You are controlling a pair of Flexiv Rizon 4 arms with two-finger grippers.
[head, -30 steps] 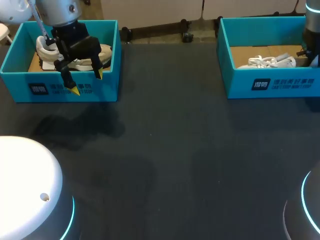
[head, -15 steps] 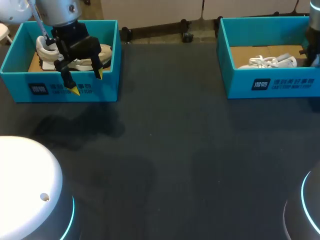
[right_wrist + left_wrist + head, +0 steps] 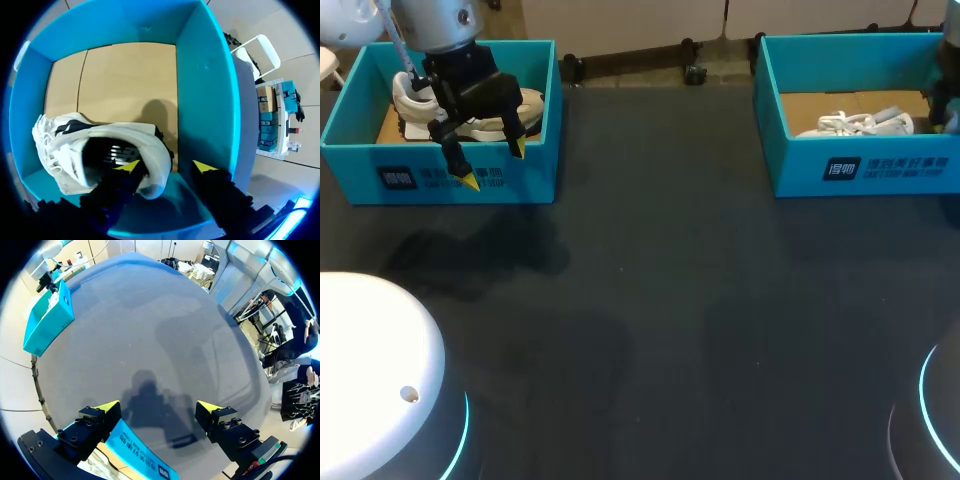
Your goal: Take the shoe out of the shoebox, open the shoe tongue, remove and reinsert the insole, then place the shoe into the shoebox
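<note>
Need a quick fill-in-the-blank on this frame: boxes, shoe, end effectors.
1. The table holds ___ teal shoeboxes: the left shoebox and the right shoebox.
2. The white shoe lies ___ the right shoebox.
3. The left end effector, above the left shoebox's front wall, is ___ (open/shut).
4. The right end effector is down in the ___ shoebox.

Missing words: two; inside; open; right

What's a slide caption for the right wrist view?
Right gripper open over the white shoe's heel inside the teal shoebox.
</note>
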